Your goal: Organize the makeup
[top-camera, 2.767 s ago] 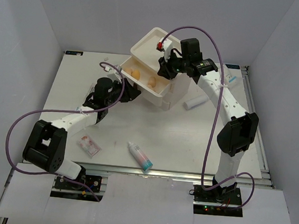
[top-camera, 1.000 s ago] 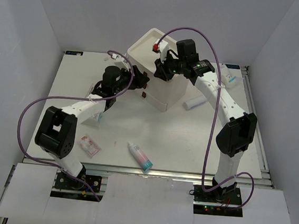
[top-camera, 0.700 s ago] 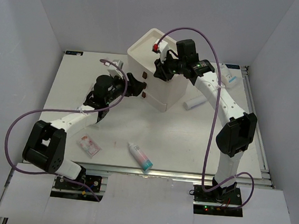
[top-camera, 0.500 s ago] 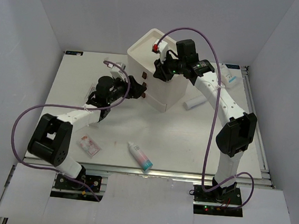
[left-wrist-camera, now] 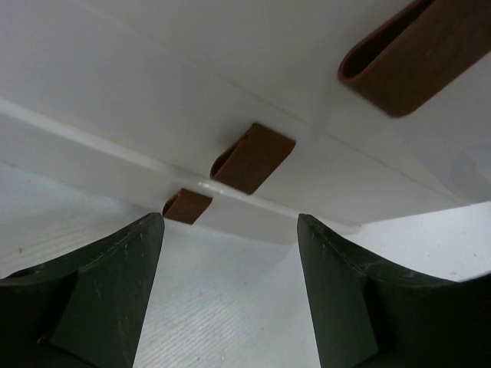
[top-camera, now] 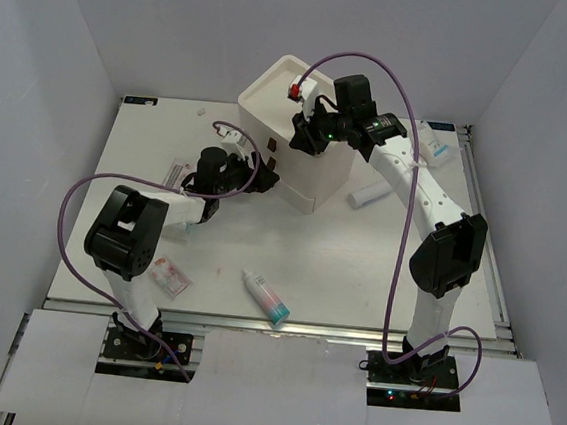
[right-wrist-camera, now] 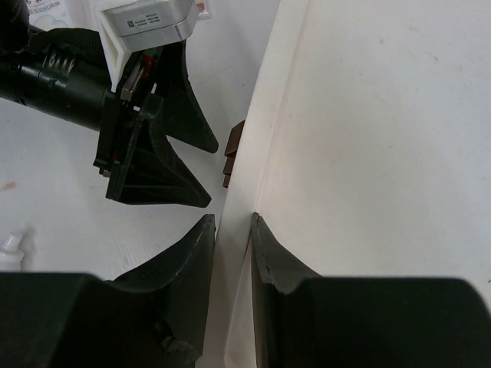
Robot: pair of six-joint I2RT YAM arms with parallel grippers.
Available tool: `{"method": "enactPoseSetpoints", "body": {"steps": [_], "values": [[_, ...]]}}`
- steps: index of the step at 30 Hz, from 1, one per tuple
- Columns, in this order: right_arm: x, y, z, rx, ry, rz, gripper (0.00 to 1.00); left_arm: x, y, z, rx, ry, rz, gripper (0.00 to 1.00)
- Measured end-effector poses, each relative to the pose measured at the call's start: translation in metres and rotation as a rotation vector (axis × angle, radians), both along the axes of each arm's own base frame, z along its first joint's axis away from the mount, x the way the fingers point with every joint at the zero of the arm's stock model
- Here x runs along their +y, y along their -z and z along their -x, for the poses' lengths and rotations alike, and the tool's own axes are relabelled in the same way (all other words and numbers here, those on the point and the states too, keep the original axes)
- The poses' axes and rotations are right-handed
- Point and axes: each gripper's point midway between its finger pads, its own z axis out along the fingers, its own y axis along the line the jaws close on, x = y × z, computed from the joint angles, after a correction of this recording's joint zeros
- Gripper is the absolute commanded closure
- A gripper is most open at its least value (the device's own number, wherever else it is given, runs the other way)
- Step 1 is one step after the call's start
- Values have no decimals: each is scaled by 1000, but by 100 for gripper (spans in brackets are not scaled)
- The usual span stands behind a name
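The cream three-drawer box point(top-camera: 320, 172) stands at the back middle with its drawers closed. My right gripper point(top-camera: 305, 137) is shut on the box's top rim point(right-wrist-camera: 232, 230), one finger on each side of the wall. My left gripper point(top-camera: 264, 176) is open and empty, above the table facing the box front point(left-wrist-camera: 153, 92), just short of the brown handles point(left-wrist-camera: 253, 157). Of the makeup, a white bottle with teal base point(top-camera: 265, 298) lies near the front edge. A printed sachet point(top-camera: 170, 276) lies front left and a white tube point(top-camera: 371, 193) right of the box.
More sachets point(top-camera: 436, 144) lie at the back right and one point(top-camera: 177, 172) lies left of my left arm. White walls enclose the table on three sides. A purple cable loops over each arm.
The drawer that stood open with tan sponges in it is now closed. My left gripper stays at the box front, jaws open, its elbow swung inward. The right gripper still holds the rim.
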Motion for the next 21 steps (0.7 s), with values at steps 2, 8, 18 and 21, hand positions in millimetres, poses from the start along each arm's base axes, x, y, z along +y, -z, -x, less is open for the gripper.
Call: {"method": "enactPoseSetpoints", "body": {"steps": [2,8,18,21], "values": [[0,0,1,2,-5,-2,84,-1,-7,-4,-32,2,1,22],[1,0,2,6,-11,-4,85,-2,-18,-9,-103,13,-6,36],[2,0,3,8,-23,-7,85,-5,-18,-11,-120,31,-13,66],[3,0,4,7,-26,-7,85,-6,-18,-11,-121,39,-14,77]]}}
